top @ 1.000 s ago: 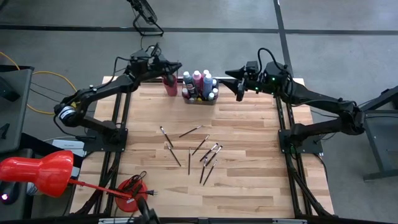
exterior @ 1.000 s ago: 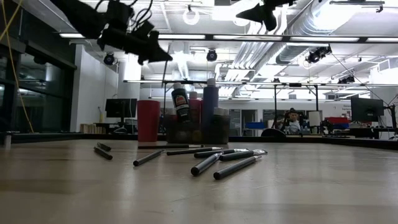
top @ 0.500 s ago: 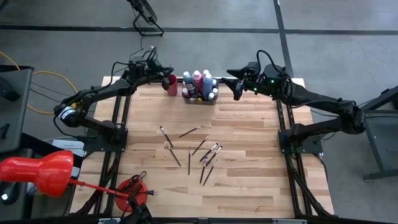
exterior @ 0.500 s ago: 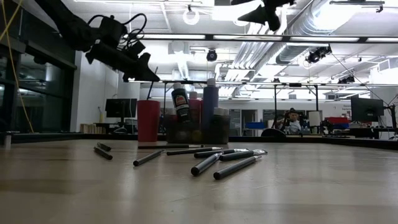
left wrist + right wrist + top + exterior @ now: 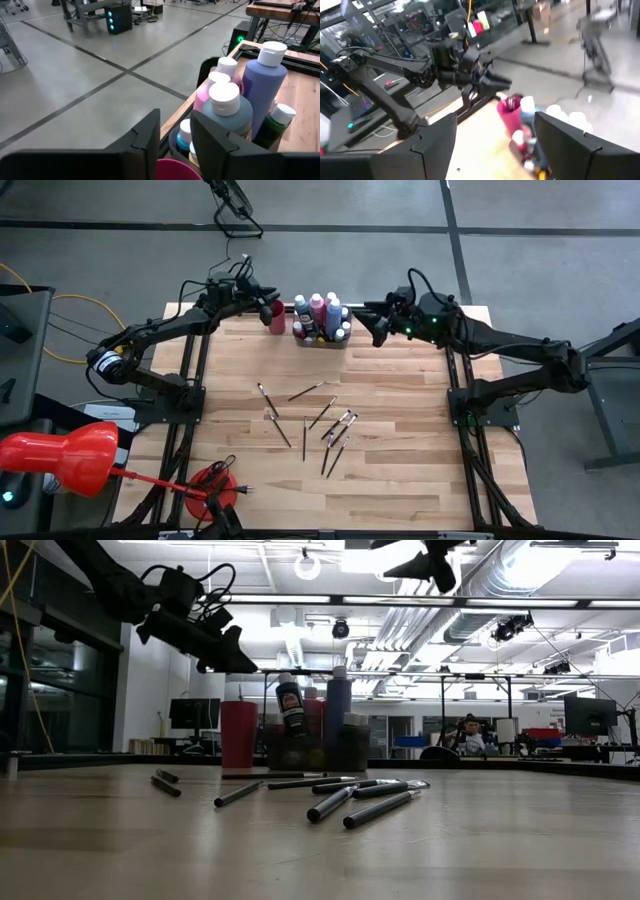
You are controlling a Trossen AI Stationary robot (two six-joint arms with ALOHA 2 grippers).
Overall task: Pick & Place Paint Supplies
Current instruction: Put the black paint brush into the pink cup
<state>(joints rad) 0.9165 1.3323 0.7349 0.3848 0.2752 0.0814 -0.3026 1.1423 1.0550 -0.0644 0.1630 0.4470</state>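
Left gripper [image 5: 268, 302], jaws narrowly parted and empty, hangs over pink cup [image 5: 275, 316]; right gripper [image 5: 379, 332], jaws wide, nears crowded paint bottles [image 5: 322, 315]—could topple them

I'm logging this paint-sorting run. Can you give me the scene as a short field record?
left gripper: above the pink cup, fingers slightly apart, nothing held
right gripper: open, empty, beside the tray
paint bottles: upright in the grey tray
paintbrushes: scattered loose mid-table
table: wooden
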